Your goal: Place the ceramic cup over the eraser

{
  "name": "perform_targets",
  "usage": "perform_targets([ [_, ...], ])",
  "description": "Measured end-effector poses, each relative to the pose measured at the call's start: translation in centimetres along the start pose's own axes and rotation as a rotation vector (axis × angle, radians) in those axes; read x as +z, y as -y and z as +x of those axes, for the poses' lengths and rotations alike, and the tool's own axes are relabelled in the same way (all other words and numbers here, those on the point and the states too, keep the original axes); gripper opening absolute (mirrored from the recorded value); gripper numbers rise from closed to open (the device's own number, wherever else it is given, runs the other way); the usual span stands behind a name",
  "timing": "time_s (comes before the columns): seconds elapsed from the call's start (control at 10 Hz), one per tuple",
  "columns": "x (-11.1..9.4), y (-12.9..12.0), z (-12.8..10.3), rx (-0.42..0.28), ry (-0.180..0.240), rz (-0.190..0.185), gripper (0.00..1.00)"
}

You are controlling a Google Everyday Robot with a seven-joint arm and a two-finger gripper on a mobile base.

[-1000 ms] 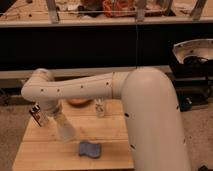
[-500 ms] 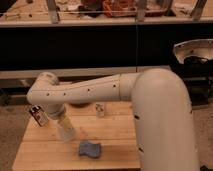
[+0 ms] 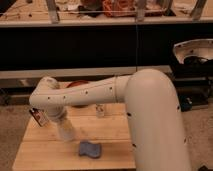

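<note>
Lower and a touch nearer than a second ago, the gripper (image 3: 62, 121) now hangs under the arm's wrist at the left of the wooden table (image 3: 112, 131), and the pale thing below it has stayed where it was. The wrist housing covers the gripper from where I stand, so I cannot tell whether it is spread or closed. Right beneath it sits the ceramic cup (image 3: 66, 132), a small whitish tapered shape tilted slightly, its base close to the tabletop; it is not gripped yet. The eraser (image 3: 39, 117), a small dark block with a white label and red marks, lies just to the left of the wrist near the table's left edge, apart from the cup and not covered by it. A blue rounded pad (image 3: 90, 149) lies nearer the front edge, to the right of the cup. A small clear glass bottle (image 3: 100, 110) stands upright behind the white arm (image 3: 150, 115), and an orange-brown bowl (image 3: 75, 84) peeks out over the forearm.
</note>
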Motion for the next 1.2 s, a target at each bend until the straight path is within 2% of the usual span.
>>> perform_targets([
  [0.3, 1.1, -0.4, 0.9, 0.025, 0.017, -0.027, 0.2],
  [0.5, 1.1, -0.3, 1.0, 0.027, 0.022, -0.03, 0.04],
  [0.6, 1.0, -0.4, 1.0, 0.028, 0.028, -0.019, 0.0],
  [0.8, -0.5, -0.6, 1.0, 0.023, 0.042, 0.032, 0.0],
  [1.0, -3.1, -0.3, 0.8, 0.01, 0.045, 0.08, 0.0],
  [1.2, -6.6, 0.3, 0.6, 0.001, 0.046, 0.12, 0.0],
])
